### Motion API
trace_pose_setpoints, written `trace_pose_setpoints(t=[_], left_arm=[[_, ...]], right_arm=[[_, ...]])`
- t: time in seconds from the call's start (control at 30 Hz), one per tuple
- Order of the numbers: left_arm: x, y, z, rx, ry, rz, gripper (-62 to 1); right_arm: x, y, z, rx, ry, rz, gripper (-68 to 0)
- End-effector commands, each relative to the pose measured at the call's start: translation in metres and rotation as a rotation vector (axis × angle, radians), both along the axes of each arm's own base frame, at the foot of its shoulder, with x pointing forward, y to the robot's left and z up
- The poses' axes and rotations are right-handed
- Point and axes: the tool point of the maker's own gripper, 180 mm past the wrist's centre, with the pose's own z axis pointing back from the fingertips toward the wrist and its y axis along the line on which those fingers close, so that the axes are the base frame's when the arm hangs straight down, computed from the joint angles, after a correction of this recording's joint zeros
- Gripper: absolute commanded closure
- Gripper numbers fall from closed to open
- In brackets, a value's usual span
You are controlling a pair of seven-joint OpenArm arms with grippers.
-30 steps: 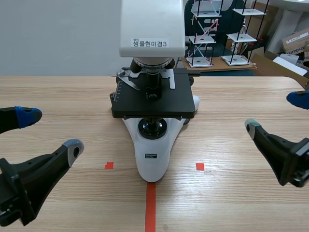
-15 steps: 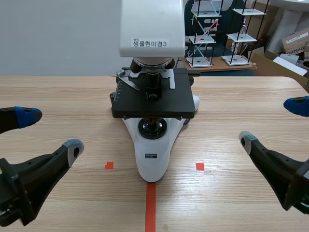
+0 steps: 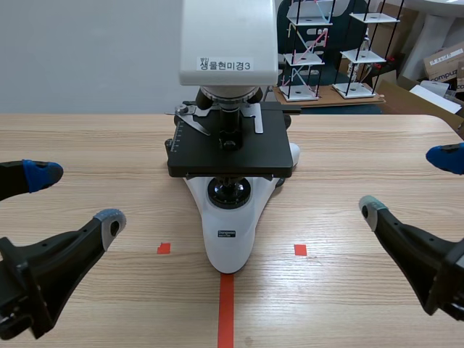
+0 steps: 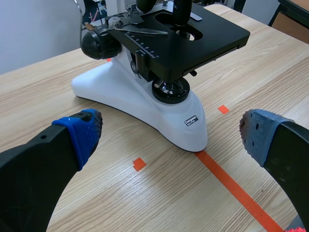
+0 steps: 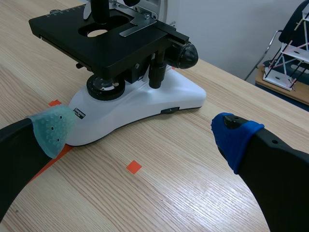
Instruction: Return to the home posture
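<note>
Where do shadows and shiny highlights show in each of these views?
Scene view: the stage casts a soft shadow on the microscope base. Left wrist view: a bright highlight sits on the black focus knob. Right wrist view: a pale sheen lies on the table beside the orange square.

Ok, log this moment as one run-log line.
left gripper: open, empty | right gripper: open, empty | microscope: upright on table, between the grippers, touched by neither

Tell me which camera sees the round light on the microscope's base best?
The scene view: the round light faces the camera almost whole, just below the black stage. Both wrist views see it from the side, with part of it tucked under that stage.
</note>
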Motion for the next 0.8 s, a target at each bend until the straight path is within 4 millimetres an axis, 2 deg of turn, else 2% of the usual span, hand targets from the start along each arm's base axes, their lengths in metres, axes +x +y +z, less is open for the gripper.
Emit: trace_pose_setpoints(t=[0.0, 0.77], left_arm=[[0.0012, -0.0019, 0.0078, -0.019, -0.023, -0.001, -60.2], [0.0012, -0.0019, 0.0078, -0.019, -0.023, -0.001, -60.2]], right_arm=[[0.0032, 0.0001, 0.0073, 0.006, -0.028, 0.004, -62.1], [0.0038, 0.0005, 0.0108, 0.018, -0.042, 0.006, -62.1]])
